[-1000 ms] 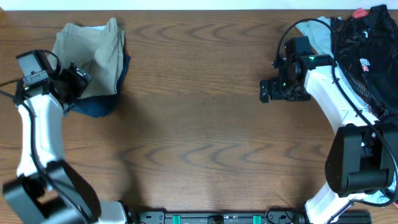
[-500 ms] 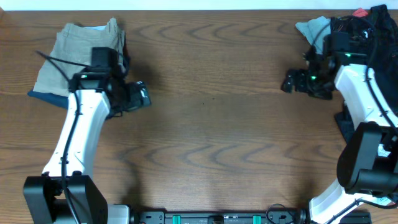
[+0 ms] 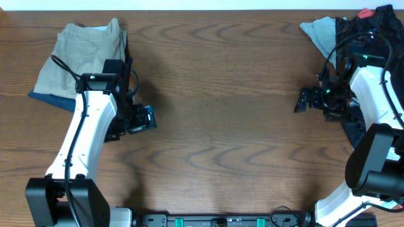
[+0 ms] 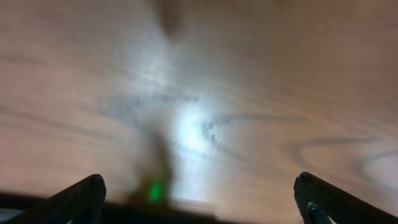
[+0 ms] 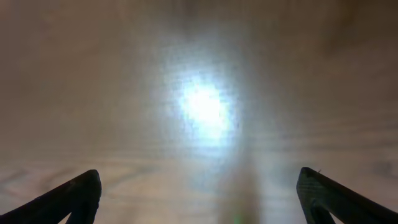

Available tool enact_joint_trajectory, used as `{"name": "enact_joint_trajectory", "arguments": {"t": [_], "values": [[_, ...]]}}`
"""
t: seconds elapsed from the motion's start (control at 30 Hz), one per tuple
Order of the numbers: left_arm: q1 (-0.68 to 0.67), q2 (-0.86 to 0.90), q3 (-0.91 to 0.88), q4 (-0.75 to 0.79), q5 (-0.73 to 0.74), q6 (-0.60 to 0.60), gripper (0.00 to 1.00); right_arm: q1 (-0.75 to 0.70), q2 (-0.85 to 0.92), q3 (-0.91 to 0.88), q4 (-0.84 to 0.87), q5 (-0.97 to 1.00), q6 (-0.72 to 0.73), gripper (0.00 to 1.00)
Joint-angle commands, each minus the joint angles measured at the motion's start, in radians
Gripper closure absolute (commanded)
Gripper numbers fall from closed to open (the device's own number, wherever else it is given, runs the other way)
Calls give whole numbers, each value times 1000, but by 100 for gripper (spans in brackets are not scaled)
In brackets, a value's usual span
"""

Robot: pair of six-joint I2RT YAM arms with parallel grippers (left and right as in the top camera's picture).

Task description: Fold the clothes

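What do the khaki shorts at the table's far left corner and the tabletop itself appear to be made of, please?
The khaki shorts look like matte woven cotton or similar: soft creases, no shine. The tabletop looks like wood or wood-pattern laminate, smooth and semi-glossy: brown grain lines, and a glare spot in both wrist views.

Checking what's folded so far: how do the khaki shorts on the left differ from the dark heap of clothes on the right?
The khaki shorts lie flat in a compact folded shape; the dark heap is loose and crumpled. The shorts are light beige, the heap mostly black. Both sit along the far edge of the table.
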Motion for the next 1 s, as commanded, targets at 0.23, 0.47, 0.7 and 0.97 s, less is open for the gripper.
{"name": "enact_joint_trajectory", "arguments": {"t": [0.23, 0.47, 0.7, 0.97], "values": [[-2, -56, -69, 14, -5, 47, 2, 11, -263, -220, 78, -8, 4, 1], [-2, -297, -209, 100, 17, 46, 2, 66, -661, -410, 122, -10, 10, 1], [-27, -626, -298, 167, 24, 35, 2, 115, -1040, -501, 109, -11, 71, 1], [-31, -793, -298, 170, 24, 35, 2, 115, -1275, -507, 78, -58, 115, 1]]}}
